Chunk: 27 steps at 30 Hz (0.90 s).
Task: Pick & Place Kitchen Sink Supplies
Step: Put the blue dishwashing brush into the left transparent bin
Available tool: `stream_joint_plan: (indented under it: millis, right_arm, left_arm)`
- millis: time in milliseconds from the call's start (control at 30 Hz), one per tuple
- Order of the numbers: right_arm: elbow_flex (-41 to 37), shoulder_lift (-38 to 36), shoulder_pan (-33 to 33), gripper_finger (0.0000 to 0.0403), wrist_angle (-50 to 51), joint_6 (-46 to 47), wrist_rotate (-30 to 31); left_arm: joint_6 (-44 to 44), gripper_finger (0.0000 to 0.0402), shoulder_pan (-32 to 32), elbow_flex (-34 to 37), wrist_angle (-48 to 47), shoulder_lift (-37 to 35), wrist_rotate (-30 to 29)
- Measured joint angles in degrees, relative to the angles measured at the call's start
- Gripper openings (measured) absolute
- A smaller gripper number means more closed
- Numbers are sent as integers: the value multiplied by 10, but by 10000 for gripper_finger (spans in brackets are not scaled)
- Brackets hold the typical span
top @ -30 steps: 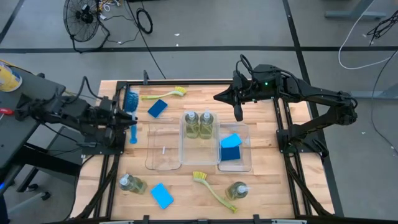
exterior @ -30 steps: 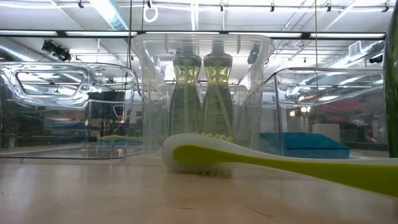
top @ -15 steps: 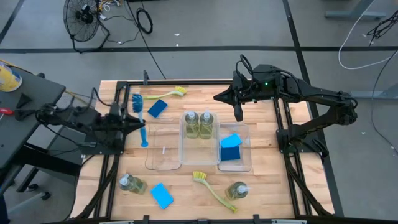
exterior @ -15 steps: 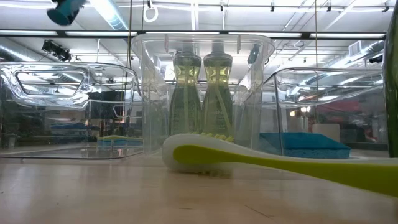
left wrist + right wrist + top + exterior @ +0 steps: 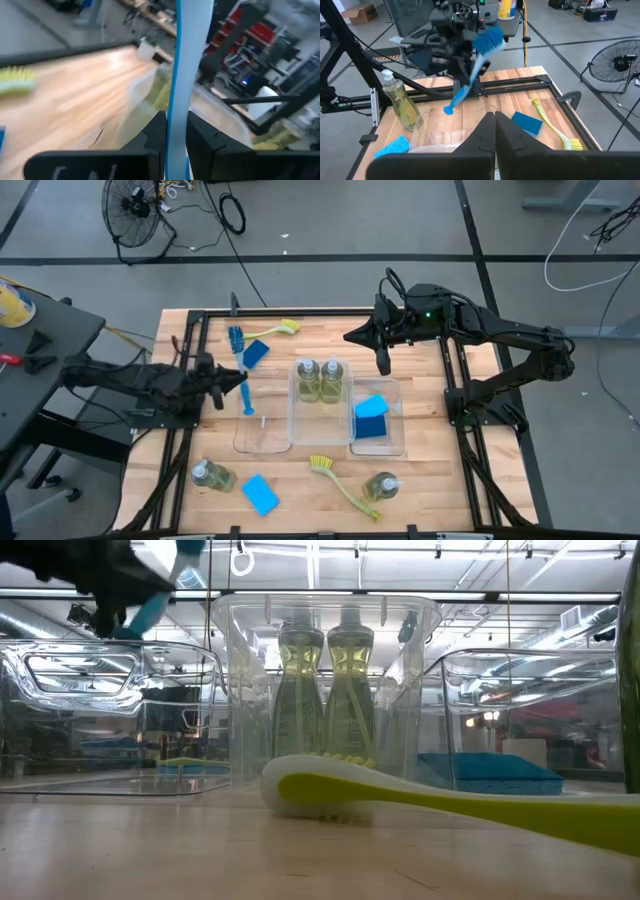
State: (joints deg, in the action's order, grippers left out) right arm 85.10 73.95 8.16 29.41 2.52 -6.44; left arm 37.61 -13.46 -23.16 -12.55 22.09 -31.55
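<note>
Blue dish brush (image 5: 240,366) pinched mid-handle by left gripper (image 5: 222,377), held over left tray's (image 5: 262,442) far-left edge. Risk: handle tip catches tray rim, brush twists out. Right gripper (image 5: 383,362) pressed together, idle over far side.

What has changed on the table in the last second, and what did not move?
The left gripper kept its hold on the blue brush and carried it from the table's left edge toward the empty left tray, so the brush now hangs over that tray's rim. The right gripper stayed shut above the table. The bottles, sponges and yellow-green brushes lie as before.
</note>
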Motion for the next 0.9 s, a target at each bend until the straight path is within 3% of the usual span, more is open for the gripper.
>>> stream_joint_plan:
  millis: [367,900]
  right_arm:
    - [0,0,0,0,3,-6,0]
    - [0,0,0,0,4,-26,0]
  left_arm:
    - [123,57,27,67,7,0,-4]
    - [262,67,39,68,-58,0,12]
